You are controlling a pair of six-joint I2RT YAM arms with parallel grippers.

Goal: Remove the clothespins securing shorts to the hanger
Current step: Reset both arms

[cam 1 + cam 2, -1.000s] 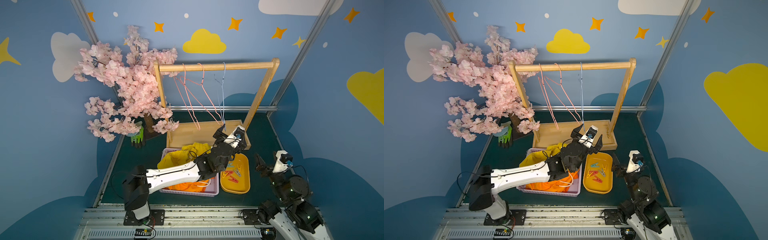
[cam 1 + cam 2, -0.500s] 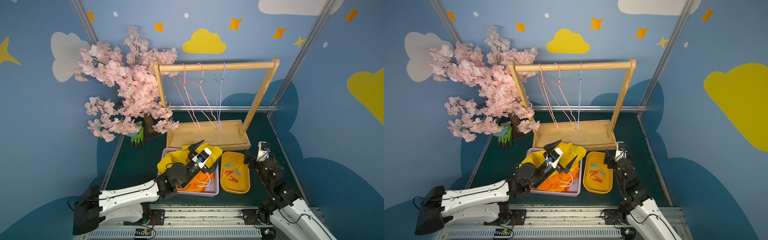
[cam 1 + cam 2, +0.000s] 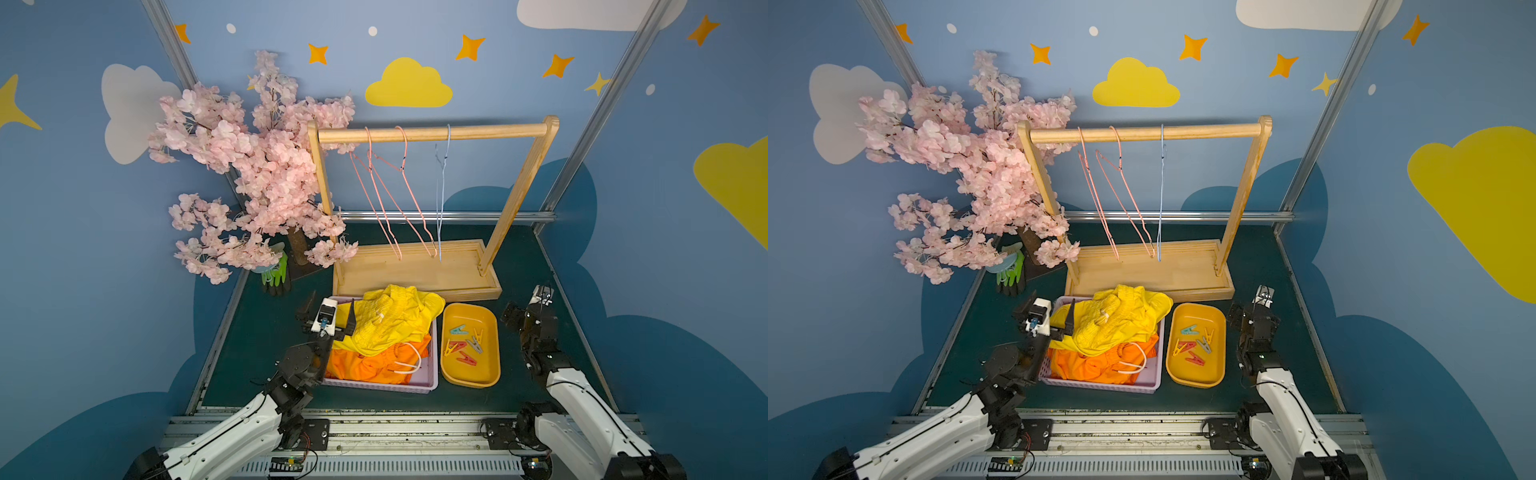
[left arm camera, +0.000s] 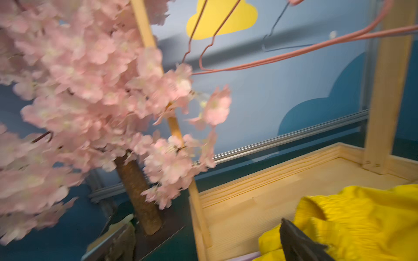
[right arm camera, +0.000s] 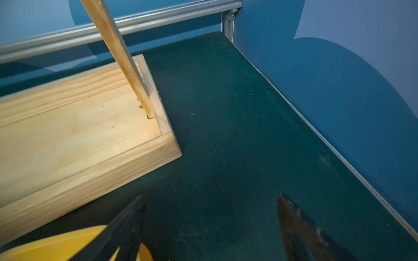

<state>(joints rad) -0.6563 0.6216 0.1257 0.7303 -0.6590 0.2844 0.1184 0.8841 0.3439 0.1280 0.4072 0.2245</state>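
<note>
Below bare hangers [image 3: 432, 248], shorts [image 3: 395, 320] and clothespins [image 3: 464, 345] lie apart; left gripper [image 3: 331, 298] and right gripper [image 5: 210, 198] gape empty, job seemingly done, only parking remaining.

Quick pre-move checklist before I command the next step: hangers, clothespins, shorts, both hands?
1. Hangers bare, nothing clipped on: ok.
2. Clothespins lying in the yellow tray: ok.
3. Shorts piled in the lilac basket: ok.
4. Left hand open, empty, at the basket's edge: ok.
5. Right hand open, empty, above the table: ok.
6. More clothespins hidden under the shorts: cannot tell.
</note>
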